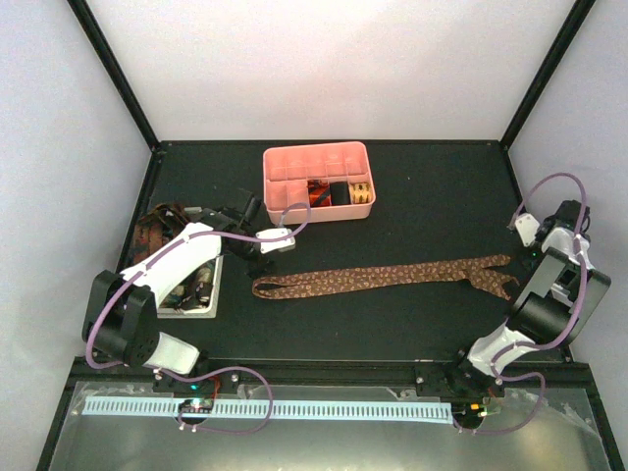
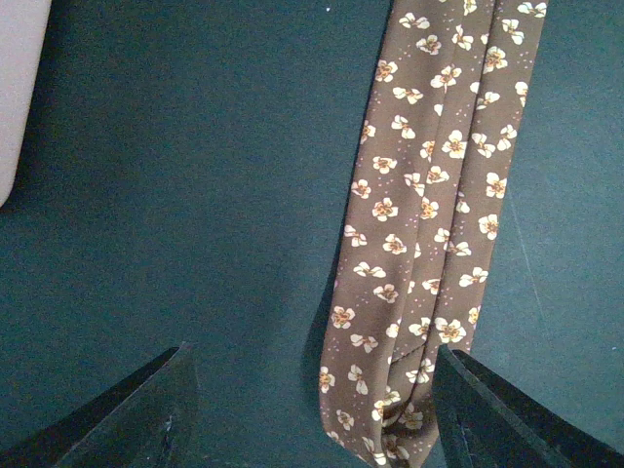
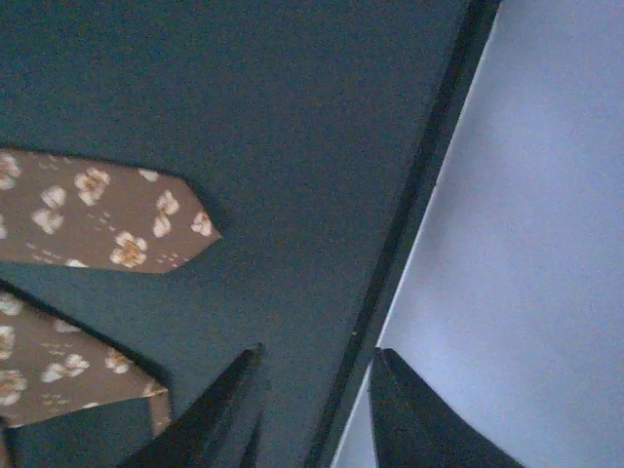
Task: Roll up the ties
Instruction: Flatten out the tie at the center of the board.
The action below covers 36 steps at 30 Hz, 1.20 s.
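A brown tie with a small flower print (image 1: 392, 276) lies flat across the middle of the black table, folded double. Its fold is at the left and its two pointed ends are at the right. My left gripper (image 1: 263, 263) hovers over the folded end, open and empty. In the left wrist view the tie (image 2: 429, 195) runs up from between the jaws, close to the right finger (image 2: 487, 409). My right gripper (image 1: 532, 253) is open and empty beside the tie's ends (image 3: 97, 210), over the table's right edge. Red-orange, black and gold ties sit rolled in a pink tray (image 1: 294, 162).
A white basket (image 1: 201, 299) lies under my left arm, with more dark patterned ties (image 1: 155, 228) bunched inside it. The black frame rail (image 3: 429, 195) and pale side wall (image 3: 546, 244) are right beside my right gripper.
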Available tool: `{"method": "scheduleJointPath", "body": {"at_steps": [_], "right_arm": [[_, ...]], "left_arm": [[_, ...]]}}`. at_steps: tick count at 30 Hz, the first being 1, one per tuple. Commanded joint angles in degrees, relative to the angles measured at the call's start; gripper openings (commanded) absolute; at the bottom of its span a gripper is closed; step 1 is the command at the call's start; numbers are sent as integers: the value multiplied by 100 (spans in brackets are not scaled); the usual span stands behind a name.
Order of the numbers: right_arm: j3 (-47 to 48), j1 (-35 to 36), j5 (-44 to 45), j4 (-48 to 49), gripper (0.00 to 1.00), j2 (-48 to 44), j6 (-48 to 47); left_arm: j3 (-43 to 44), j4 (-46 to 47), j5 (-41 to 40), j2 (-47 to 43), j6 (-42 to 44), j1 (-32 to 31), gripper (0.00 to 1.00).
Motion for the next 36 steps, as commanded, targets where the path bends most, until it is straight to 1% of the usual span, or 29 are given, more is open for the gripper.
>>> {"method": "scheduleJointPath", "body": {"at_steps": [1, 3, 5, 6, 8, 11, 16, 18, 21, 23, 26, 28, 29, 30, 31, 33, 36], "right_arm": [[215, -35, -581, -806, 37, -243, 99], [271, -35, -809, -1318, 46, -148, 108], [153, -44, -972, -1518, 54, -104, 45], [53, -39, -1022, -1473, 56, -89, 57], [-22, -39, -1028, -1234, 56, 12, 208], [181, -43, -1118, -954, 54, 321, 599], [526, -34, -1255, -810, 50, 829, 857], [568, -30, -1252, -691, 50, 966, 912], [562, -27, -1262, -585, 53, 1144, 919], [530, -13, -1214, -583, 51, 1276, 870], [411, -17, -1145, -579, 39, 1397, 762], [392, -14, -1164, -670, 21, 1405, 705], [390, -17, -1176, -717, 15, 1380, 695], [390, -26, -1181, -791, 12, 1333, 678], [408, -27, -1179, -871, 14, 1275, 662], [492, -27, -1191, -997, 22, 1121, 684], [726, -22, -1350, -1131, 29, 841, 777]], "left_arm": [[162, -108, -59, 25, -89, -40, 68], [189, -123, -53, 71, -89, -42, 68], [211, -111, -27, 85, -89, -42, 68], [228, -109, -14, 89, -91, -50, 68], [278, -121, 21, 123, -89, -50, 68], [367, -176, 46, 184, -97, -59, 68], [394, -188, 38, 176, -119, -77, 68], [386, -188, 38, 169, -130, -79, 68], [383, -201, 33, 178, -133, -86, 68], [371, -201, 15, 168, -126, -86, 68], [350, -180, -4, 165, -115, -86, 68], [353, -183, 9, 194, -115, -94, 68], [352, -180, 19, 211, -115, -95, 68], [356, -179, 20, 223, -119, -95, 68], [357, -186, 20, 234, -116, -95, 68], [349, -188, 20, 239, -107, -94, 68], [346, -188, 20, 243, -113, -95, 68]]}}
